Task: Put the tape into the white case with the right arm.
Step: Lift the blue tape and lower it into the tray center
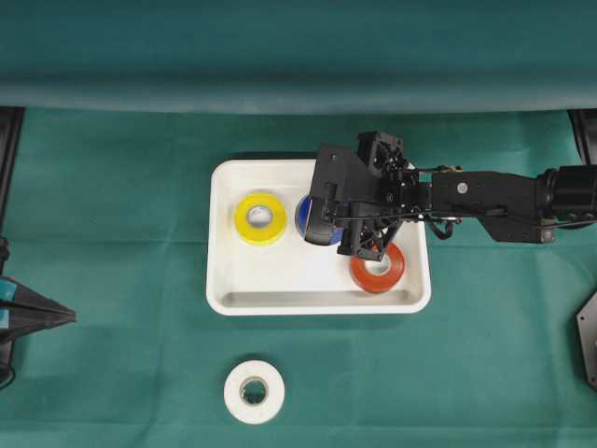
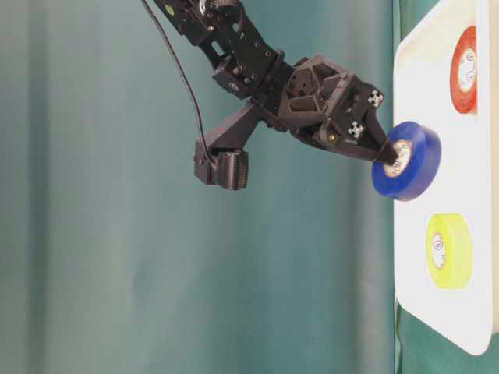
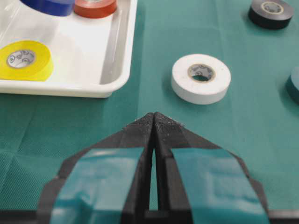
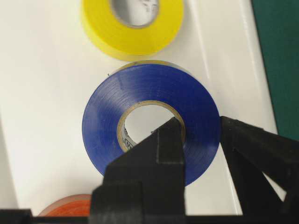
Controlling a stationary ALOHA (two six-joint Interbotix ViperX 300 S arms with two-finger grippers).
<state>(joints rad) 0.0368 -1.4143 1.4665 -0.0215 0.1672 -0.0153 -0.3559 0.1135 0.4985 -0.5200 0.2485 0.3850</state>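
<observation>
The right hand [image 4: 198, 128] grips a blue tape roll [image 4: 149, 121] through its core — suspended above the white case [image 1: 233, 299], yellow roll [image 1: 260, 217] and red roll [image 1: 378, 268] lying to either side of it.

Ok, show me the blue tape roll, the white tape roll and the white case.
blue tape roll [image 4: 140, 88], right wrist view, top of its band.
white tape roll [image 1: 254, 392], overhead view, its flat ring face.
white case [image 1: 298, 301], overhead view, near rim.
</observation>
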